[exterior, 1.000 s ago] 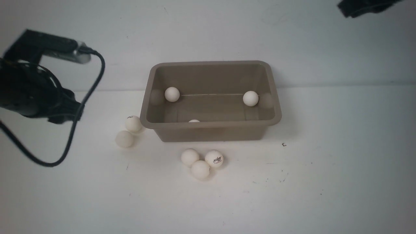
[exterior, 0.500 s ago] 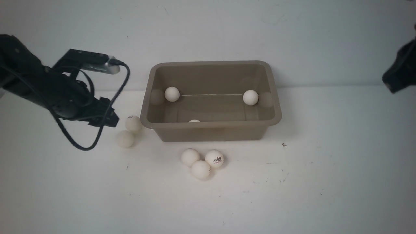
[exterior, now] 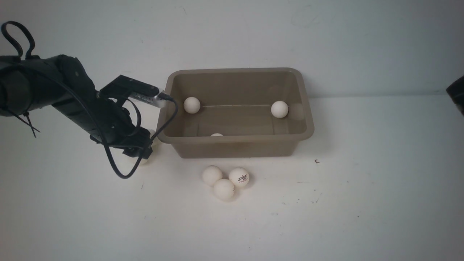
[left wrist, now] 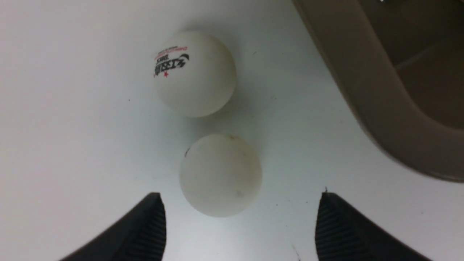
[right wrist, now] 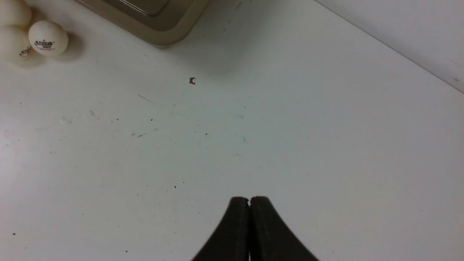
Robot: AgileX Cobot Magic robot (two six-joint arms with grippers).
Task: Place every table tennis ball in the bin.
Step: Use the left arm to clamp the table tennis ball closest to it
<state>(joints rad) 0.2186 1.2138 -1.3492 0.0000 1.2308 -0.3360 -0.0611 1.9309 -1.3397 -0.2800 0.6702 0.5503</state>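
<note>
3 balls (exterior: 191,105) in bin (exterior: 235,139) | you've 5 to go: 2 left side, 3 near | L gripper (left wrist: 239,198) apart, R gripper (right wrist: 249,200) together

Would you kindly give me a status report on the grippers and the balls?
Left gripper open, plain ball below its fingers, untouched. Right gripper shut, empty. Three balls in bin, five more outside. Logo ball close beside it.

Surface: flat white matte tabletop (exterior: 380,217); I find it scuffed, with scattered dark specks (right wrist: 145,134).
Debris: one small curled brown chip (exterior: 317,161), lying on the tabletop toward my right side.
Backdrop: plain pale grey-white wall (exterior: 232,32), meeting the tabletop's far edge.
</note>
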